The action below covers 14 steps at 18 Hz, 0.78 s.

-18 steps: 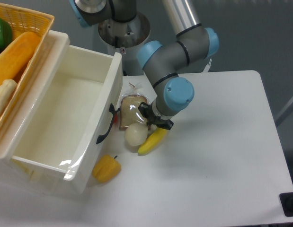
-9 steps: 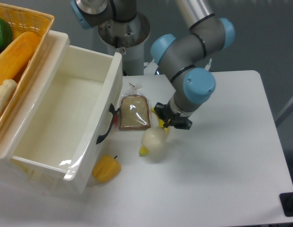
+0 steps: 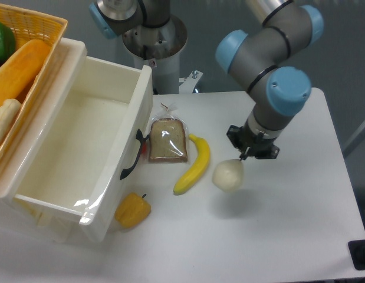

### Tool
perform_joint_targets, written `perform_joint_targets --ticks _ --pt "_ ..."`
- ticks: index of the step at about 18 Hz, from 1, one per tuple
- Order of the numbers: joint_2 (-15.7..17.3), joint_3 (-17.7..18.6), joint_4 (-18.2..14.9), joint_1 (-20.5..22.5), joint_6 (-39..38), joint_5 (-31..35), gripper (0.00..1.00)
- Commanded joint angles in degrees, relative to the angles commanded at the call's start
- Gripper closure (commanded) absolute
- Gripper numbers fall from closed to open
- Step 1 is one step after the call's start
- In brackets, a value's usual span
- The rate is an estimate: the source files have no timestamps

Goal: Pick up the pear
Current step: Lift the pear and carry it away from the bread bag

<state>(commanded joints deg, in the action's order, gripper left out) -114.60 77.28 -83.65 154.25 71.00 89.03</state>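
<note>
Overhead view of the white table (image 3: pixel 288 236). The grey-and-blue robot arm (image 3: pixel 270 53) reaches down over the middle of the table; its black two-finger gripper (image 3: pixel 243 159) pinches the top of the small, pale cream-white, roundish pear (image 3: pixel 228 175), which hangs just below the wrist, lifted off the table with a soft shadow beneath it.

Compared with one second ago, the gripper and pear have travelled rightward: then the pear lay on the table against the bagged bread and the banana, with the gripper low over it; half a second ago it was already raised, hiding part of the banana. Now the pear is apart from the long yellow banana (image 3: pixel 193 164), just to its right, and the banana shows whole, lying curved on the table.

The slice of brown bread in a clear plastic bag (image 3: pixel 168 140) lies left of the banana, unchanged in place, beside the open white plastic bin (image 3: pixel 76 147). The yellow-orange bell pepper (image 3: pixel 132 210) rests at the bin's near right corner, as before. A woven yellow basket (image 3: pixel 43 35) with produce sits at far left.
</note>
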Motion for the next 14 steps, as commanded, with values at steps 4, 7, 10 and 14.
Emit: perform_joint_targets --ticks 4,7,10,14 --pt "-1.15 -3.71 -1.25 0.53 3.45 2.11 1.0" --pt "-1.94 -5.55 -1.25 0.88 5.63 2.11 1.0" --pt "-1.94 -5.82 -1.25 0.97 7.67 2.03 1.0" --pt "-1.41 -5.47 -1.16 1.5 7.67 1.15 1.0"
